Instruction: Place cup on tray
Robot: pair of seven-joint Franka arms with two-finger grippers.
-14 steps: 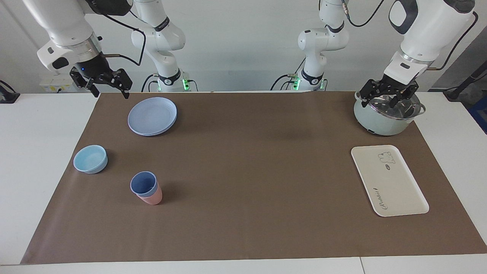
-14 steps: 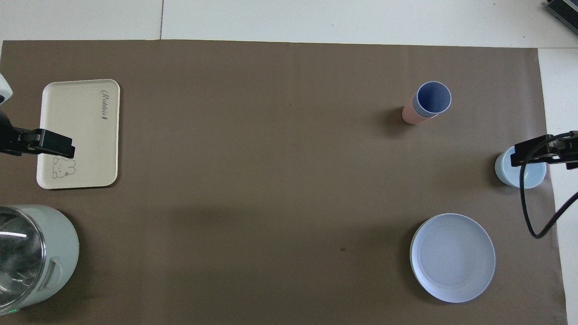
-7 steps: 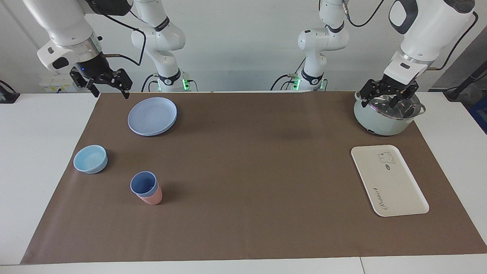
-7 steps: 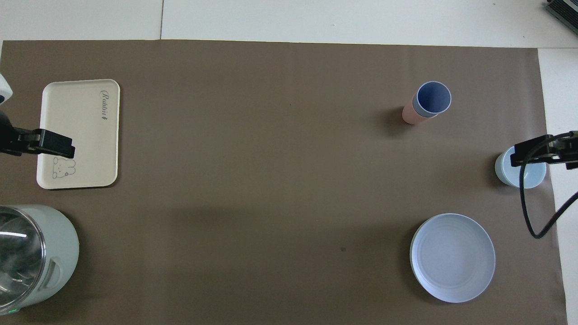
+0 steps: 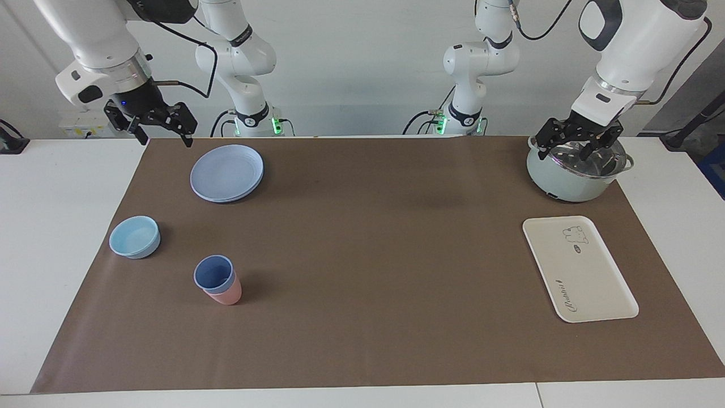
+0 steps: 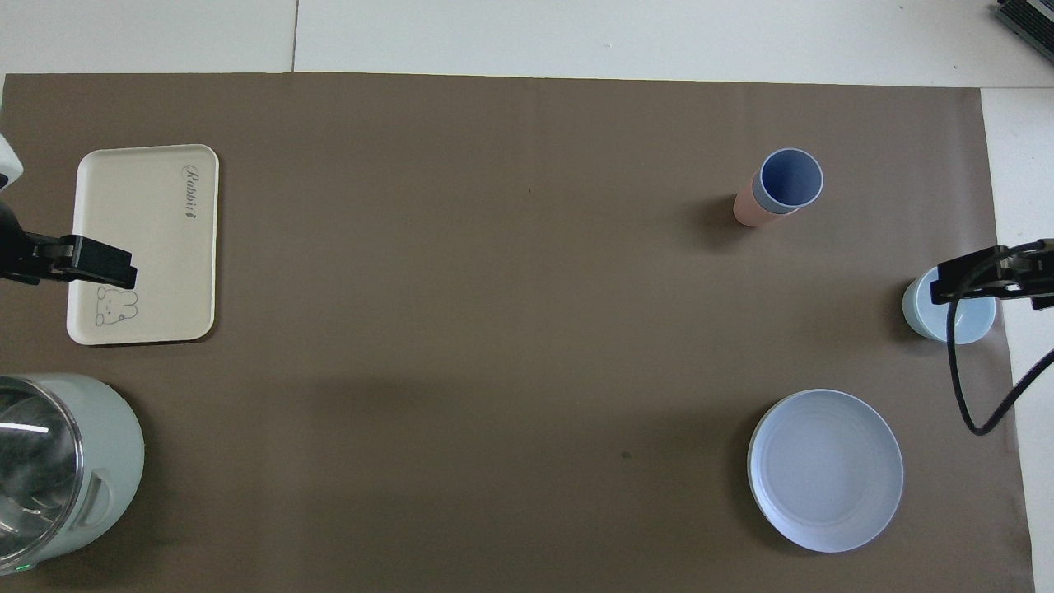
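The periwinkle-blue cup (image 5: 213, 273) (image 6: 790, 178) stands upright, nested inside a pink tumbler (image 5: 225, 295) (image 6: 746, 210), toward the right arm's end of the mat. The cream tray (image 5: 586, 277) (image 6: 156, 222), with its bear drawing and script lettering, lies flat toward the left arm's end. My right gripper (image 5: 163, 135) hangs open in the air near the light-blue bowl, holding nothing. My left gripper (image 5: 578, 152) hangs open over the tray's end of the mat, holding nothing. Both are well apart from the cup.
A round blue plate (image 5: 226, 172) (image 6: 825, 469) lies nearer to the robots than the cup. A light-blue bowl (image 5: 135, 237) (image 6: 947, 317) sits near the mat's edge. A pale green pot (image 5: 566, 181) (image 6: 74, 465) with a glass lid stands nearer to the robots than the tray.
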